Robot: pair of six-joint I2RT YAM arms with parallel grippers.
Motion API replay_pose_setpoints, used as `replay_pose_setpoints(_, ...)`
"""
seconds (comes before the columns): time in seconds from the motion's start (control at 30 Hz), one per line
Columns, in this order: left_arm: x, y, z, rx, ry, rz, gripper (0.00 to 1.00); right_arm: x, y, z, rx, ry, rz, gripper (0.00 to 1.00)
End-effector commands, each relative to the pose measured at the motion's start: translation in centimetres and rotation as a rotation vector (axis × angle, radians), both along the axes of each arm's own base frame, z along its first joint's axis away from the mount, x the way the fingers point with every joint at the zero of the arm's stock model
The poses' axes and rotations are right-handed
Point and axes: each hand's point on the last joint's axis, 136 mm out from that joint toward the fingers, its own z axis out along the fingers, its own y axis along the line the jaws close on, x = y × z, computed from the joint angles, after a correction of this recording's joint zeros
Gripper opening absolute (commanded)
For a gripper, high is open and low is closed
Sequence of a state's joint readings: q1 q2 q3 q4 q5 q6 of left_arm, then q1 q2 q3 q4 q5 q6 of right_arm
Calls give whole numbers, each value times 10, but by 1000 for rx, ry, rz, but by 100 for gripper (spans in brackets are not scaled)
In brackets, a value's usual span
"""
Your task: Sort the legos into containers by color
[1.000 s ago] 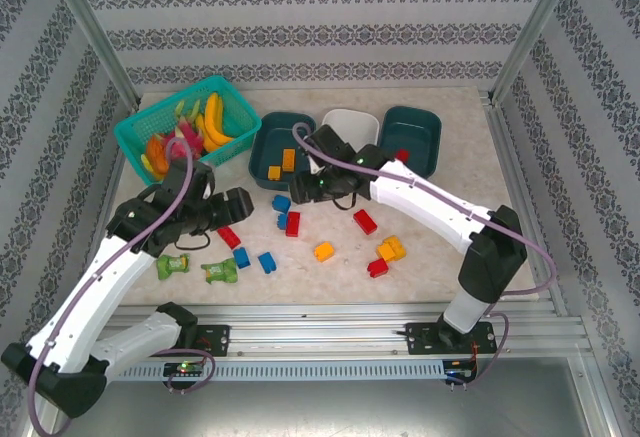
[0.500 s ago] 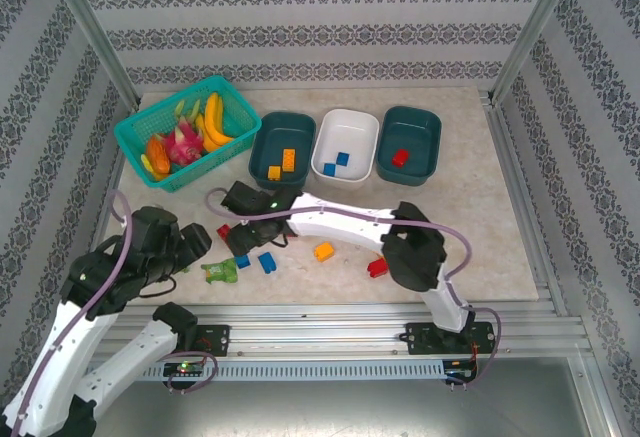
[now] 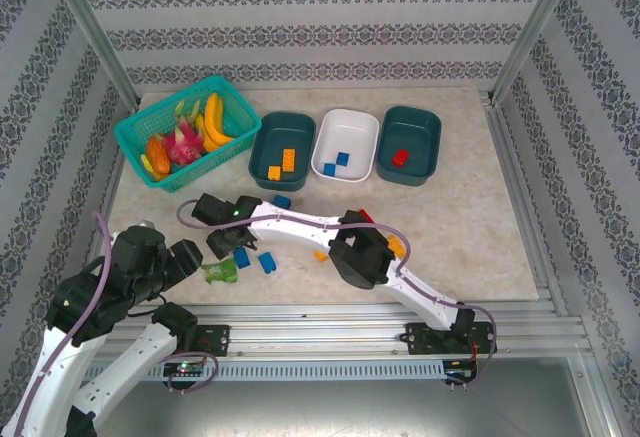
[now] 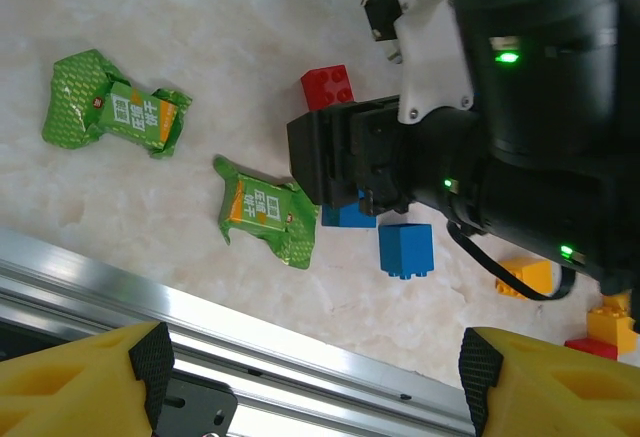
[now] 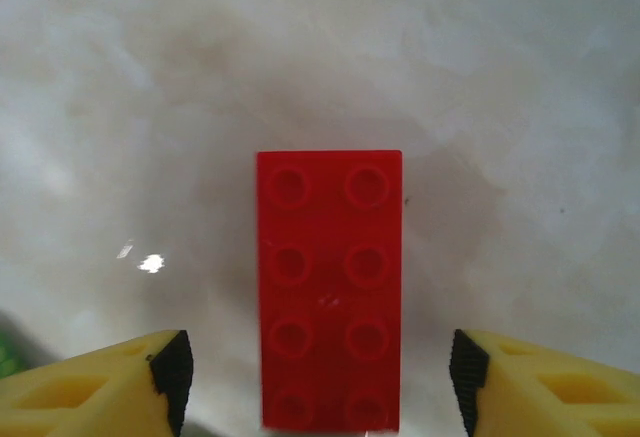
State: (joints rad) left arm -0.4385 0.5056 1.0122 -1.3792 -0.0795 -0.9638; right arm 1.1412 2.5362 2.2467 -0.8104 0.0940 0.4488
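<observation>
A red eight-stud lego (image 5: pixel 329 287) lies flat on the table between the fingers of my right gripper (image 5: pixel 320 377), which is open and clear of it on both sides. In the top view the right gripper (image 3: pixel 217 241) reaches far left. The same red lego (image 4: pixel 328 86) shows beside it in the left wrist view, with two blue legos (image 4: pixel 405 249) and an orange one (image 4: pixel 527 277). My left gripper (image 3: pixel 185 257) is open and empty, raised at the near left. The left teal container (image 3: pixel 262 147) holds orange legos, the white container (image 3: pixel 362 129) blue ones, the right teal container (image 3: pixel 425 127) a red one.
Two green packets (image 4: pixel 262 210) lie near the left gripper by the metal rail (image 4: pixel 300 307). A teal mesh basket (image 3: pixel 134 127) of toy fruit stands at the back left. More legos (image 3: pixel 396 247) lie under the right arm's elbow.
The right arm swung from the containers to the near left and now sits over the red lego. The left arm pulled back toward the near left corner.
</observation>
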Motion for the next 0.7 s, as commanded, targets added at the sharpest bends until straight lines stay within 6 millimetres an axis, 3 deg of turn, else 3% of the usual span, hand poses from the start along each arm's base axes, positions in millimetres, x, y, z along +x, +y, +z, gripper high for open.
replay_pose_setpoints(0.0, -10, 2, 2, 25, 12, -47, 78, 8, -3, -4, -45, -35, -27, 63)
replay_pose_setpoints(0.17, -11, 1, 6, 23, 7, -66, 78, 16, -5, -11, -57, -35, -62, 43)
replay_pose_setpoints(0.27, -11, -2, 6, 16, 4, -82, 78, 23, -4, 2, -26, -45, -80, 31)
replay_pose_setpoints(0.33, -9, -8, 7, -1, -2, -110, 78, 30, -3, 25, 12, -72, -92, 26)
replay_pose_setpoints(0.5, 12, -39, 21, -73, -48, -227, 78, 51, -13, 113, 152, -157, -132, 20)
replay_pose_setpoints(0.67, 55, -77, 54, -146, -136, -319, 79, 77, -62, 179, 238, -180, -234, 19)
